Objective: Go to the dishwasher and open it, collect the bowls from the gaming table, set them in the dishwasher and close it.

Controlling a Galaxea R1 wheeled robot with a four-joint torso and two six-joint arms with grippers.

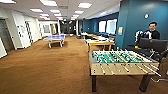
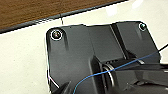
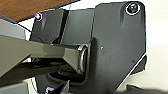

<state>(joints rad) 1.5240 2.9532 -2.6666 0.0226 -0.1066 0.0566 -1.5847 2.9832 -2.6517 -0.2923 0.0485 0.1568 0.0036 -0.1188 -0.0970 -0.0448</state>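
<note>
A work table [image 1: 100,43], with its yellow frame and white top, stands well down the carpeted hall on our right, beyond the gaming table, the wooden football table [image 1: 120,62] that sits close in front of us. We judge we are on a driving leg of the task, with no dishwasher or bowl to be made out here. We cannot tell how either claw stands. A person [image 1: 152,31] sits at a desk near the blue wall.
</note>
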